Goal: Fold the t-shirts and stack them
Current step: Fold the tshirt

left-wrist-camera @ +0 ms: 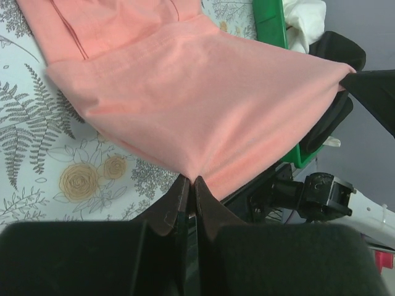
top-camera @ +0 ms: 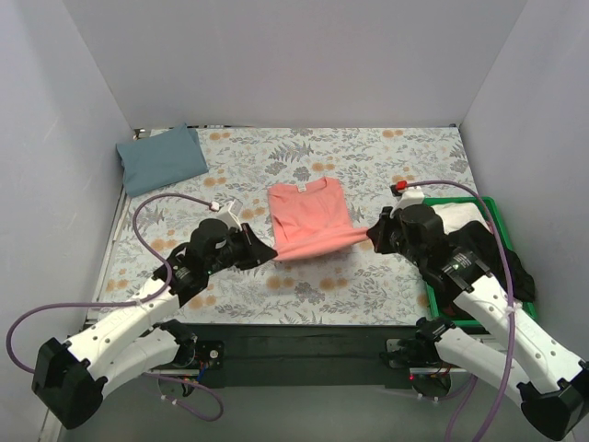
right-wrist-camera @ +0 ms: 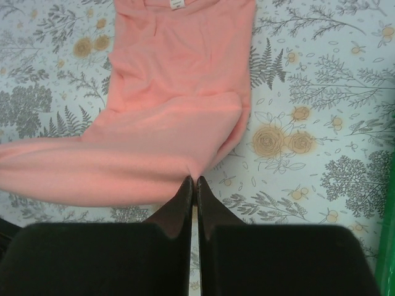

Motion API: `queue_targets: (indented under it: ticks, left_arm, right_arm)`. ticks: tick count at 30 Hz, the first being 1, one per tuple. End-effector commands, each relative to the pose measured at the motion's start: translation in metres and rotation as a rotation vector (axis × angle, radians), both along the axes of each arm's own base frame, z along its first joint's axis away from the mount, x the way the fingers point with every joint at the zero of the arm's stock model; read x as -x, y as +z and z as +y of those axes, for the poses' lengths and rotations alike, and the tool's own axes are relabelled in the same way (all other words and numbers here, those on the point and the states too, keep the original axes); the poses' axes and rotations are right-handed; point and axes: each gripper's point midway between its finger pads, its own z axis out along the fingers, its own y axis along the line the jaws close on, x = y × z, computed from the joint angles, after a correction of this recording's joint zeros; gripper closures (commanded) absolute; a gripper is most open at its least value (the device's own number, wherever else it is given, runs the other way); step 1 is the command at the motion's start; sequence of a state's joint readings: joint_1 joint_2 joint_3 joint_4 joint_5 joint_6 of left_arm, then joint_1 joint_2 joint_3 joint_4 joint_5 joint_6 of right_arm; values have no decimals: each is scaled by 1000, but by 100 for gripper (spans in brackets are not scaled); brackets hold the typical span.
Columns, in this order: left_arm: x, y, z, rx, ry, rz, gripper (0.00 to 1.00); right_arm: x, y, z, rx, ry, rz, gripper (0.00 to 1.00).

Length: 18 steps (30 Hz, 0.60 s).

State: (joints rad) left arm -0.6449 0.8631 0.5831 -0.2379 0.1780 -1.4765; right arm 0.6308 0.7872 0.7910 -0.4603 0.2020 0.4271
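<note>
Coral-pink t-shirt (top-camera: 308, 207) sits near the middle of the desk on the grey floral cloth (top-camera: 386, 157) that covers it, with the collar toward the far edge and a small white label (right-wrist-camera: 178, 4) showing at the neck. The collar half lies flat on the cloth. The near edge is lifted clear of it and drawn out sideways between the two arms, so it reads as a taut pink band in both wrist views. Left gripper (top-camera: 269, 251) is pinched closed on the left end of that raised edge; through the left wrist camera I see the two fingers meeting with pink fabric caught at their tips. Right gripper (top-camera: 372, 236) is clamped the same way on the right end, jaws together on the fabric. Slate blue-grey t-shirt (top-camera: 161, 158) lies folded in the far left corner of the desk, well apart from the pink one and from both arms. Green bin (top-camera: 488, 204) stands at the right edge of the desk beside the right arm, with a white cloth (top-camera: 456, 214) in it. I cannot tell what the dark mass nearer in the bin is.
</note>
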Motion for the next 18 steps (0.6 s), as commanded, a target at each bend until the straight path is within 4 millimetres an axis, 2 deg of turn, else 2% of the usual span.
queue_targets:
  ticks: [1, 2, 3, 5, 6, 11, 17, 18]
  left_arm:
    - [-17, 22, -9, 33, 9, -73, 100]
    - [-23, 23, -12, 33, 12, -81, 100]
    - [-26, 25, -13, 34, 15, -93, 100]
    - [-34, 28, -16, 37, 22, -115, 100]
    - [-38, 26, -19, 32, 20, -112, 100]
    - [-51, 24, -24, 26, 32, -134, 100]
    - [-72, 23, -22, 41, 42, -150, 100]
    - [-78, 21, -17, 40, 54, -147, 100]
  right_arm:
    - [-33, 40, -10, 25, -102, -150, 99]
    - [-38, 47, -8, 23, -110, -169, 99]
    - [-43, 43, -5, 38, -110, -160, 99]
    - [-52, 47, -4, 45, -126, -179, 99]
    - [-57, 43, -2, 58, -131, -173, 99]
    - [-77, 53, 1, 81, -170, -208, 99]
    - [-102, 61, 9, 112, -191, -236, 99]
    - [-108, 55, 11, 129, -194, -226, 99]
